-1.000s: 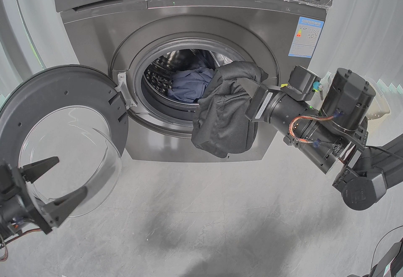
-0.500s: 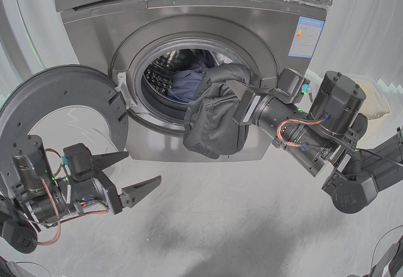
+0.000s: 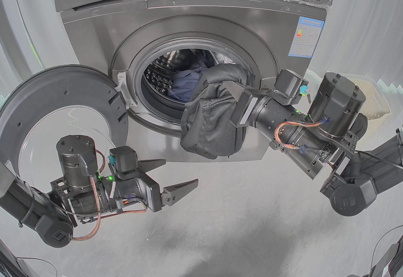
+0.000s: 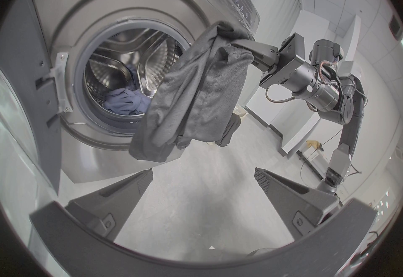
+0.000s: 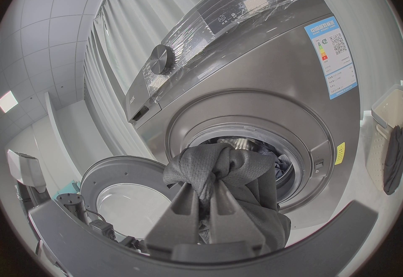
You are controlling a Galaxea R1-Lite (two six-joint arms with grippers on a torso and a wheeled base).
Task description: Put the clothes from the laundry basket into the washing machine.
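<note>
A grey front-loading washing machine (image 3: pixel 100 34) stands with its round door (image 3: pixel 54 93) swung open to the left. A blue garment (image 3: pixel 184 82) lies inside the drum (image 4: pixel 126 101). My right gripper (image 3: pixel 231 88) is shut on a dark grey garment (image 3: pixel 210 118) and holds it at the right side of the drum mouth. The cloth bunches over the fingers (image 5: pixel 218 215) and hangs down past the door ring (image 4: pixel 197 93). My left gripper (image 3: pixel 180 173) is open and empty, low over the floor in front of the door, its fingers pointing toward the hanging cloth (image 4: pixel 202 172).
A beige laundry basket (image 3: pixel 375 99) stands to the right of the machine, with a dark cloth (image 5: pixel 394 160) hanging over its rim. Pale curtains hang on both sides. Bare grey floor (image 3: pixel 235 215) stretches in front of the machine.
My left arm has swung in from the lower left toward the middle, gripper still open. My right gripper has carried the dark garment a little left, closer over the drum mouth.
</note>
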